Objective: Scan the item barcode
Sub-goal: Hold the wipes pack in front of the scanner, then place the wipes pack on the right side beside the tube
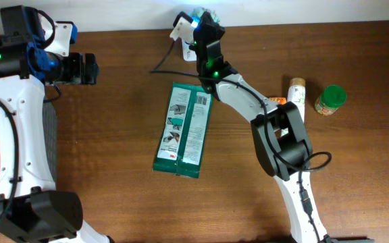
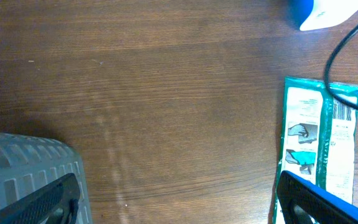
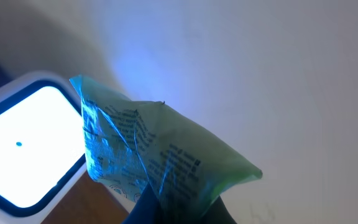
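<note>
My right gripper [image 1: 204, 23] is at the back edge of the table, shut on a small green printed packet [image 1: 200, 13]. In the right wrist view the packet [image 3: 160, 149] stands up from between the fingers [image 3: 148, 208], lit blue, right beside the white scanner [image 3: 23, 149] with its glowing window. From overhead the scanner [image 1: 181, 28] lies just left of the packet. My left gripper [image 1: 90, 69] hovers open at the far left over bare wood, its dark fingers [image 2: 316, 202] wide apart with nothing between them.
A large green flat pack [image 1: 183, 129] lies mid-table, also seen in the left wrist view as the pack [image 2: 322, 137] with my right arm's black cable [image 2: 340, 56] across its top. A green-lidded jar [image 1: 331, 99] and a pale tube [image 1: 296, 91] sit at the right.
</note>
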`<state>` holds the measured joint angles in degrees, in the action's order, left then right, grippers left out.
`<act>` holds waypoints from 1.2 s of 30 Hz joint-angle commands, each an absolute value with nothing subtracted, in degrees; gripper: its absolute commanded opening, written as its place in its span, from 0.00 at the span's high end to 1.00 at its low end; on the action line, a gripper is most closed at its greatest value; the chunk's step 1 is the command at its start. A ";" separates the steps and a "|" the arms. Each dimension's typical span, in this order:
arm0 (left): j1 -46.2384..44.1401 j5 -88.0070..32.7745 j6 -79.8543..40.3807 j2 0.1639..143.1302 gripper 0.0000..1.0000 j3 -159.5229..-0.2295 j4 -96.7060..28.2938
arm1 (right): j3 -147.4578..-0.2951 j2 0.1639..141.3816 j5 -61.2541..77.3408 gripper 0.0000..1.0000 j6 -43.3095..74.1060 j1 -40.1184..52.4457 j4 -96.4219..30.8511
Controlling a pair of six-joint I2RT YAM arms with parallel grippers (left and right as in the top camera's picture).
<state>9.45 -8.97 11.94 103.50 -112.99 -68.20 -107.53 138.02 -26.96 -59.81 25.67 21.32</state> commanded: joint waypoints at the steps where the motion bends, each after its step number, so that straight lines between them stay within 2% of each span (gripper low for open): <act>1: 9.56 -9.15 11.22 103.26 0.01 -113.30 -68.25 | -108.31 138.19 -27.44 0.96 -62.78 26.30 22.20; 10: 9.56 -9.15 11.22 103.26 0.01 -113.30 -68.25 | -108.33 138.10 -27.68 0.96 -62.72 26.30 24.08; 15: 9.56 -9.15 11.22 103.26 0.01 -113.30 -68.25 | -108.33 133.25 -31.00 0.96 -50.98 27.49 23.88; 17: 9.56 -9.15 11.22 103.26 0.01 -113.30 -68.23 | -108.33 129.60 -31.14 0.96 -45.82 27.81 19.68; 20: 9.56 -9.15 11.22 103.26 0.01 -113.30 -68.25 | -108.33 120.55 -22.61 0.96 -28.62 27.57 2.31; 27: 9.56 -9.15 11.22 103.26 0.01 -113.30 -68.25 | -108.33 106.04 5.17 0.96 -3.70 23.83 -31.62; 32: 9.56 -9.15 11.22 103.26 0.01 -113.30 -68.25 | -108.20 105.51 8.38 0.96 3.73 19.46 -57.04; 36: 9.56 -9.15 11.22 103.26 0.01 -113.30 -68.25 | -104.31 107.15 7.99 0.96 4.40 13.69 -66.83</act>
<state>9.45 -8.97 11.94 103.50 -112.99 -68.20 -107.22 106.17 7.18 2.31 17.19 -64.20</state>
